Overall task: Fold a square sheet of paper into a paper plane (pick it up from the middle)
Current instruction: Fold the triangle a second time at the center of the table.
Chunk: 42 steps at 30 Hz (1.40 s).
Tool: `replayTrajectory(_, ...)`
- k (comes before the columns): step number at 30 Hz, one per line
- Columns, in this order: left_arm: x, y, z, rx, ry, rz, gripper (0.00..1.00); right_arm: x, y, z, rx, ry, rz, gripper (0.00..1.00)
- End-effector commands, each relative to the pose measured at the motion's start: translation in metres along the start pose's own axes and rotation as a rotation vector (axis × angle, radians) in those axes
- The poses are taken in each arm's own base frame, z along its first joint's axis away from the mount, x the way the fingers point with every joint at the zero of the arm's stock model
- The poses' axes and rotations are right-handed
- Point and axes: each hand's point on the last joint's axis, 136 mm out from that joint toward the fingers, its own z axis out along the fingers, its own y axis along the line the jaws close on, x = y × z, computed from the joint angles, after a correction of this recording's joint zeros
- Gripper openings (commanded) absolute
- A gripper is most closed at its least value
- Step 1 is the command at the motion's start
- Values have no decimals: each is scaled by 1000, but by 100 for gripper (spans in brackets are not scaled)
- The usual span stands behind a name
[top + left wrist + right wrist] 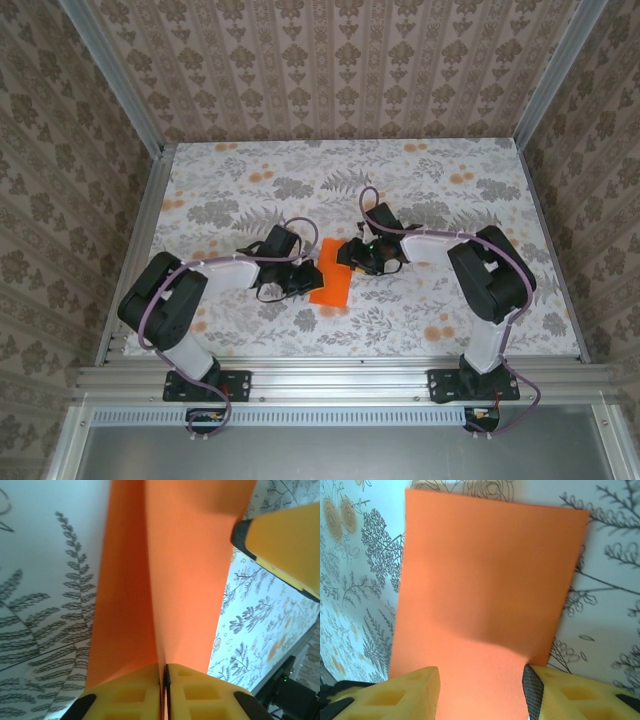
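The square sheet of paper (331, 286) is bright orange and sits at the middle of the table between both arms. My left gripper (308, 278) comes at it from the left. In the left wrist view that gripper (164, 692) is shut, its yellow pads pinching a raised ridge of the sheet (180, 580), which stands up in two sloping faces. My right gripper (356, 258) is at the sheet's far right end. In the right wrist view it (481, 695) is open, its fingers spread over the sheet (490, 570), the right pad touching the paper. One right finger (285, 545) shows beyond the ridge.
The table (450, 200) has a white cloth printed with grey ferns and pale orange flowers. Patterned walls and metal posts close in the left, back and right sides. The arm bases stand on a rail (340, 378) at the near edge.
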Motion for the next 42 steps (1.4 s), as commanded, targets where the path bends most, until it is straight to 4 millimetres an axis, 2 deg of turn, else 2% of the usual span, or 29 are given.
replayTrajectory(1,-2,13,1,-91,1,4,9,6,-1,-11,5,-23,-37,49)
replayTrajectory(4,-1,15,1,-104,4,3,8,15,0,-12,-2,-5,-50,42)
replayTrajectory(11,-3,16,1,-133,3,4,8,32,4,0,-12,49,-74,27)
replayTrajectory(17,-4,14,-1,-139,-5,-2,9,34,1,10,1,77,-67,23)
replayTrajectory(20,-3,11,-2,-127,-4,-3,16,35,-6,16,25,90,-59,22)
replayTrajectory(24,0,1,-8,-80,-4,-1,35,38,-17,22,66,111,-35,22)
replayTrajectory(27,2,-5,-15,-63,-9,4,40,40,-23,24,92,116,-25,21)
replayTrajectory(33,6,-5,-28,-99,-14,9,39,40,-31,25,134,124,-23,21)
replayTrajectory(38,5,1,-31,-156,-8,9,32,39,-32,25,143,124,-25,21)
replayTrajectory(42,-1,-21,-26,-42,-14,11,31,39,-33,26,148,125,-23,21)
